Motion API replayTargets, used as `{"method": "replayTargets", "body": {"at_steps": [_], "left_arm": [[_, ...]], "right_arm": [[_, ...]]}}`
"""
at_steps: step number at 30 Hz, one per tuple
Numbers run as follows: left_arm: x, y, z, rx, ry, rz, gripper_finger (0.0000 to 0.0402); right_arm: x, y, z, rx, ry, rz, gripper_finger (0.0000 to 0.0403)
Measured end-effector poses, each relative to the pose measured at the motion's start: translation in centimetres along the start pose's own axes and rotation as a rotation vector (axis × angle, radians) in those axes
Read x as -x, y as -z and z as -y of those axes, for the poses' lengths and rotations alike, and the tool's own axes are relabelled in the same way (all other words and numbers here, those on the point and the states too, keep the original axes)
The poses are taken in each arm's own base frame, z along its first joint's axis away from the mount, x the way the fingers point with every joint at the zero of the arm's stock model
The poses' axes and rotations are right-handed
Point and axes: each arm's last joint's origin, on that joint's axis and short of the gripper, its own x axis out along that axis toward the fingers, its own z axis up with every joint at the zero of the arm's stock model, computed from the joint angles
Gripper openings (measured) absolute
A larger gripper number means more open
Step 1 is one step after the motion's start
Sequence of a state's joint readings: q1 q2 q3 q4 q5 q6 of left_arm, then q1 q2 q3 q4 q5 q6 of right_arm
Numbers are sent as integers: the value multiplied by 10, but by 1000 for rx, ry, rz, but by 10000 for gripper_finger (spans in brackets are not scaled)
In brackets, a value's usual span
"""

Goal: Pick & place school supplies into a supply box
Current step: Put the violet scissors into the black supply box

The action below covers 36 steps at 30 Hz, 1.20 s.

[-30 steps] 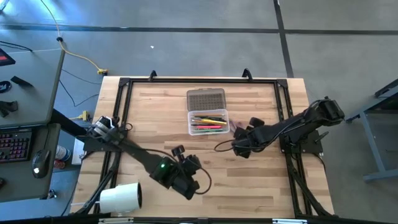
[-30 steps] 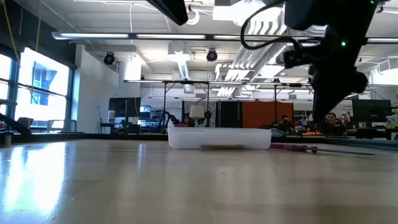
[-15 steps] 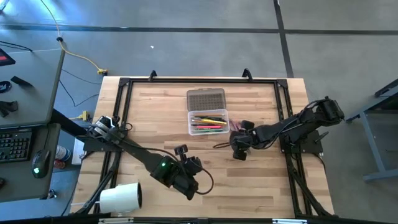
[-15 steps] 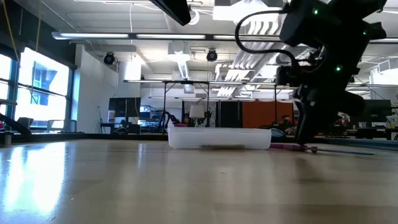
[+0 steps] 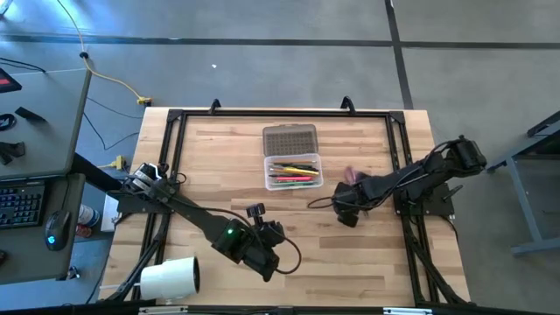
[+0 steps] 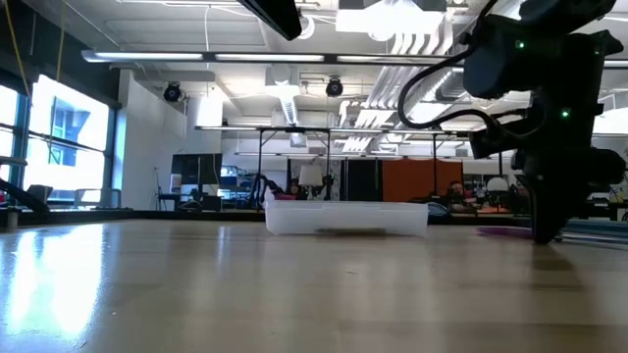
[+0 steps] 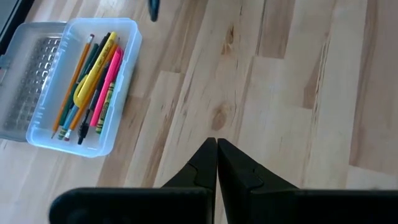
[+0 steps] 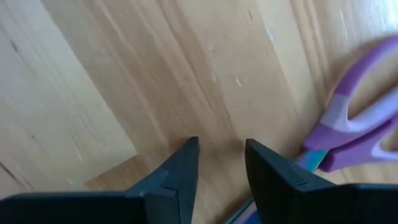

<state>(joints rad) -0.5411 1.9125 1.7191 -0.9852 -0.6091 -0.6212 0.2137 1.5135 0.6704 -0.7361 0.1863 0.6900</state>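
The supply box [image 5: 293, 171] sits open at the table's far middle, its ribbed lid [image 5: 290, 138] lying flat behind it. Several pens and pencils [image 7: 93, 81] lie inside. The purple-handled scissors [image 5: 353, 177] lie flat on the table right of the box, also seen in the right wrist view as scissors [image 8: 357, 127]. My right gripper [image 5: 346, 208] is just near of them, low over the wood, slightly open; in its wrist view it is the right gripper [image 8: 221, 168]. My left gripper [image 5: 262, 252] is shut and waits at the near middle. My right gripper has the outer side of one finger [image 8: 273, 171] right beside the scissors' blade end [image 8: 309, 160], where the blades meet the handles. I cannot tell whether the two touch. The scissors lie flat on the table.
A big white roll [image 5: 171, 278] lies at the near left corner. A black frame [image 5: 280, 114] runs round the table top. A blue strip [image 8: 239, 213] shows under my right fingers. Bare wood lies between the box and the near edge.
My right gripper came down toward the table beside the scissors, swinging first toward the box, then back toward the right edge. The scissors slid along the table toward the right edge. The left arm kept still.
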Motion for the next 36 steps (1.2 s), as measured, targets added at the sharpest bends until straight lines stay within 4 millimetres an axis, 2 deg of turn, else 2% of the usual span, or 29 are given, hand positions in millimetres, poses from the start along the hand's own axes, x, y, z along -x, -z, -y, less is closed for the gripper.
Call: {"method": "replayTargets", "body": {"at_steps": [9,16,22,31,36], "left_arm": [[0,0,0,1,-2,3,46],[0,-2,1,13,7,17,46],[0,-4,3,19,25,41,46],[0,-5,3,11,28,45,46],[0,-5,3,11,28,45,46]], "right_arm": [[13,-10,-4,96,141,131,119],[13,-14,11,-35,348,231,119],[11,-21,24,-196,379,239,119],[7,-33,37,-318,344,226,119],[-6,-26,46,-390,318,178,119]]}}
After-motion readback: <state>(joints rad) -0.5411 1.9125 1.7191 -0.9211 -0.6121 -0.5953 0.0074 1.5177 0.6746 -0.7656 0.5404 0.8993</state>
